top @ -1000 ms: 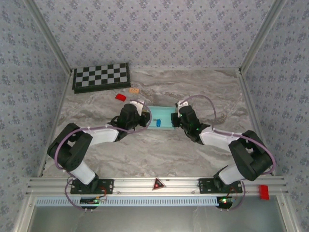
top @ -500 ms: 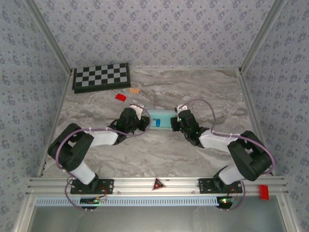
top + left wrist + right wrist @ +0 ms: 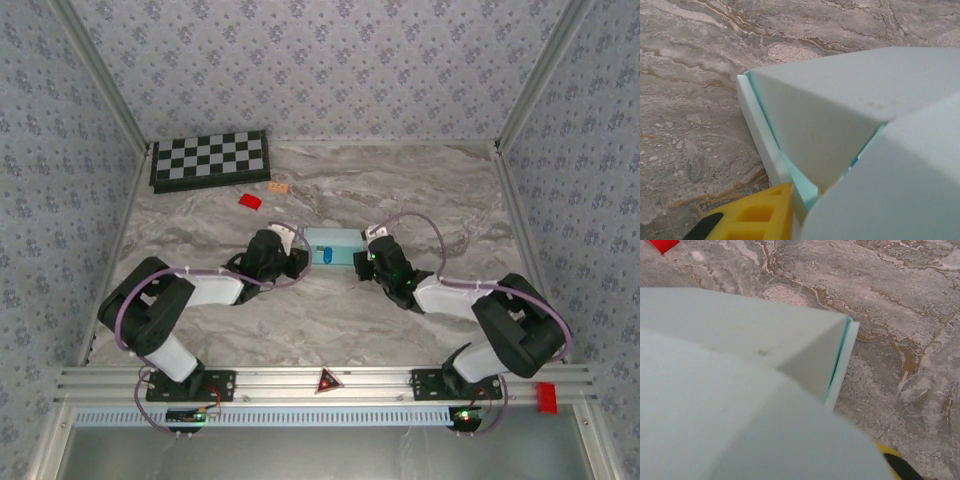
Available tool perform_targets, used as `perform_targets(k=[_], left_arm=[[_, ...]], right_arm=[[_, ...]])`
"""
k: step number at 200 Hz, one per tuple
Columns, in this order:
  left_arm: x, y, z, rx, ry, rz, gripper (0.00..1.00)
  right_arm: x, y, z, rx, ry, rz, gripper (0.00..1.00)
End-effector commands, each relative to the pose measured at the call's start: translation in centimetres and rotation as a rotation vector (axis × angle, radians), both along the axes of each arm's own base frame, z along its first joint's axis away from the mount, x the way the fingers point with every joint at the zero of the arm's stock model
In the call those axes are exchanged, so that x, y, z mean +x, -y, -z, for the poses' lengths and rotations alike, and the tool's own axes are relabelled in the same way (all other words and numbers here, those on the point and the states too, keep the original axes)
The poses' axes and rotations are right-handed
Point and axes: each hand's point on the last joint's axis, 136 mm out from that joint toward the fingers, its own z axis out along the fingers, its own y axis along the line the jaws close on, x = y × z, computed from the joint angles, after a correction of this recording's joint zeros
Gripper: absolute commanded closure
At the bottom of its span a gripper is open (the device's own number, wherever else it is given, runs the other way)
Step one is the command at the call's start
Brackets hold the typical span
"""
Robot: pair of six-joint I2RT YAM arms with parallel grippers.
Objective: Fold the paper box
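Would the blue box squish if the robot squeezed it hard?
Probably: the box is thin card, and its edges show as slim layers, so the walls likely bend. It's only folded card, so probably light and easy to slide. Its flat sides shouldn't roll.

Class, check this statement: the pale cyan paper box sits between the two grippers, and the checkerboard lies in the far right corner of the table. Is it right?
Not quite. The checkerboard lies in the far left corner of the table, as the top external view shows. The paper box does sit between the left gripper and the right gripper.
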Motion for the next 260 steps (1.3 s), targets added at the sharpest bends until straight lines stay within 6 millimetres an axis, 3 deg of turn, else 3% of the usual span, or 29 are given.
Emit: perform_targets(k=[1, 39, 70, 122, 166, 202, 233, 260], left_arm=[[-0.3, 0.0, -0.9, -0.017, 0.014, -0.004, 0.79], [-0.5, -0.7, -0.9, 0.013, 0.028, -0.011, 0.72], [-1.1, -1.3, -1.0, 0.045, 0.033, -0.002, 0.64], [-2.3, -4.7, -0.5, 0.147, 0.047, -0.073, 0.54], [-1.1, -8.6, -1.5, 0.293, 0.04, -0.257, 0.52], [0.6, -10.8, -3.5, 0.294, 0.027, -0.403, 0.52], [2.0, -12.1, -5.2, 0.198, -0.04, -0.5, 0.52], [3.0, -10.5, -6.3, 0.028, -0.158, -0.435, 0.52]], right_arm=[[-0.2, 0.6, -0.3, -0.007, 0.007, 0.026, 0.77], [-0.5, 1.3, -0.9, -0.02, 0.017, 0.043, 0.63], [-1.1, 1.9, -1.1, -0.034, 0.013, 0.046, 0.58], [-2.6, 4.5, -0.5, -0.103, 0.003, 0.092, 0.5], [-2.9, 7.5, -0.4, -0.175, -0.014, 0.196, 0.48], [-2.2, 10.4, -1.2, -0.181, -0.074, 0.339, 0.48], [-0.9, 10.8, -3.0, -0.072, -0.129, 0.368, 0.49], [0.5, 9.2, -4.9, 0.06, -0.179, 0.296, 0.5]])
